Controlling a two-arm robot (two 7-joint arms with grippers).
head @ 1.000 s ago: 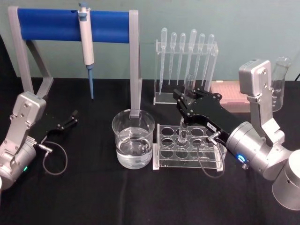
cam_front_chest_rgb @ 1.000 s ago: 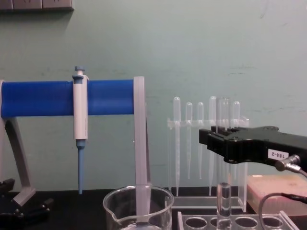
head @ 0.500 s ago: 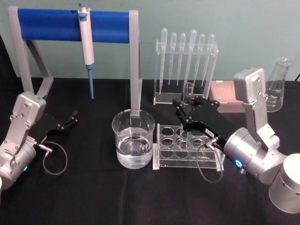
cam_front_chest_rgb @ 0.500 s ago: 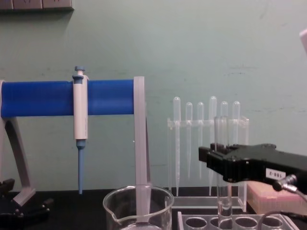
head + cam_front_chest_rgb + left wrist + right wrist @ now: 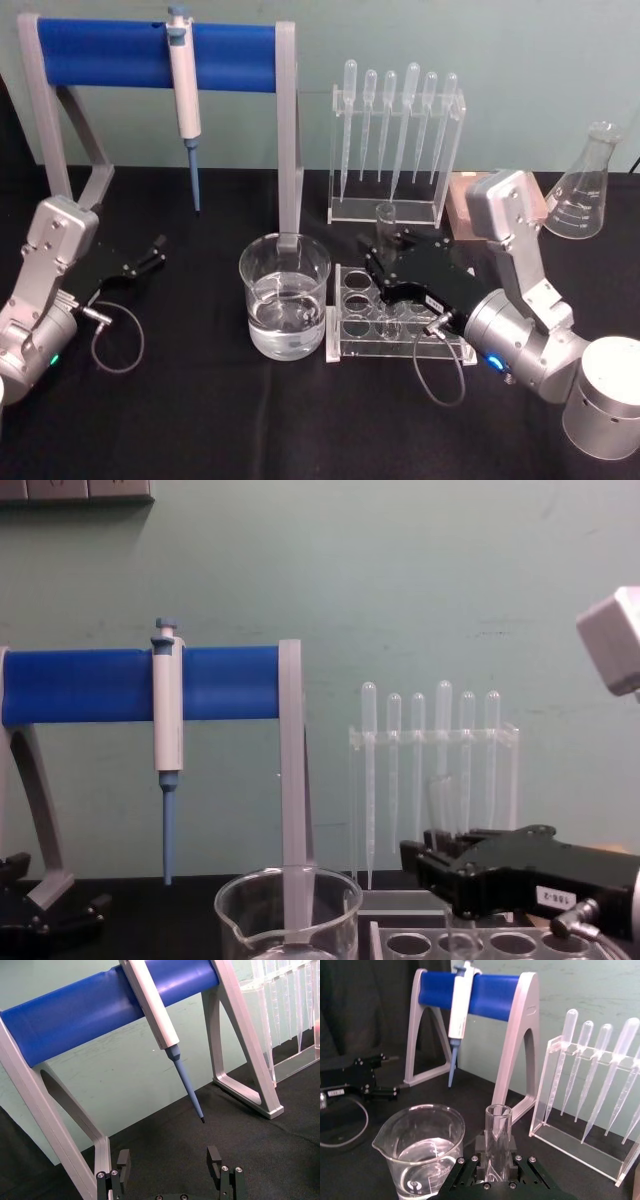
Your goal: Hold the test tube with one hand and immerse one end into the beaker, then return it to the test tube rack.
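Observation:
The test tube (image 5: 385,222) stands upright in the clear tube rack (image 5: 350,300), its open rim on top. My right gripper (image 5: 386,262) is shut on the tube's middle, low over the rack. In the right wrist view the tube (image 5: 497,1132) rises between the black fingers (image 5: 481,1144). The beaker (image 5: 284,295), part full of water, stands just left of the rack, apart from the tube. In the chest view the right gripper (image 5: 432,865) hangs just above the rack (image 5: 480,943), beside the beaker (image 5: 288,915). My left gripper (image 5: 155,252) rests open at the far left, shown with spread fingers in the left wrist view (image 5: 168,1162).
A blue-barred stand (image 5: 150,55) with a hanging pipette (image 5: 183,90) spans the back left. A rack of plastic pipettes (image 5: 395,140) stands behind the tube rack. A conical flask (image 5: 580,190) and a pink box (image 5: 462,195) sit at the back right.
My right gripper has come down with the test tube, setting its round bottom deep into a rack hole. The right arm has dropped and shifted a little left. The left arm has not moved.

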